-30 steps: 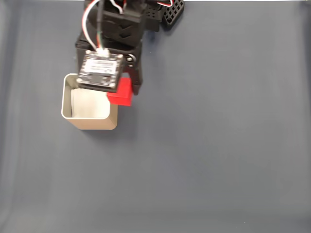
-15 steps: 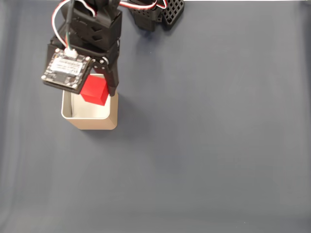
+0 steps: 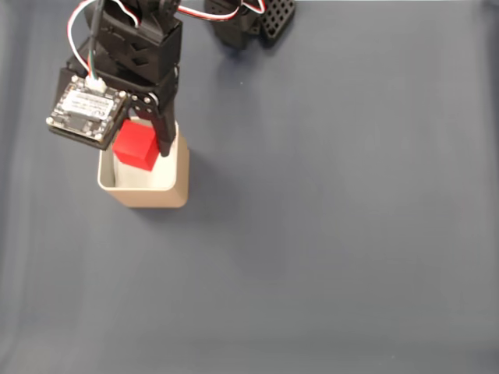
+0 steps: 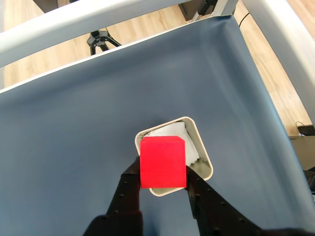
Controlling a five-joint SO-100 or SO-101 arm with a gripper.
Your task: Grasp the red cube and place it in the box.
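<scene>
above the box (image 3: 145,195), in the fixed view, hangs the red cube (image 3: 136,146), clamped between the two black fingers of my tool (image 3: 139,148). the cube is lifted clear of the table (image 3: 327,234) and has not yet been let go; it overlaps the box's open mouth, a little toward the edge nearest my arm. in the wrist view the red cube (image 4: 163,162) covers the near part of the opening, with the white lining (image 4: 170,132) showing beyond it and to one side, so i judge the cube to be centred well enough to fall inside and not catch the rim. my fingers (image 4: 129,189) press its left and right faces and stand just at the box's near wall, which is why the grip is kept high: lower, and they would strike the rim (image 4: 204,160). how far the cube sits above the lining i cannot tell.

the box (image 4: 172,160) stands upright on the grey-blue cloth that covers the table, its tan side wall turned to the fixed camera. a small circuit board (image 3: 86,109) with red and white wires rides on my wrist and hides the box's upper left corner in that view. beyond the table's edge the wrist view shows wooden floor (image 4: 59,54) and a white frame rail (image 4: 88,24).

step in hand, by my judgement: release over the box. the task is nearly complete; parting the fingers is what remains.
</scene>
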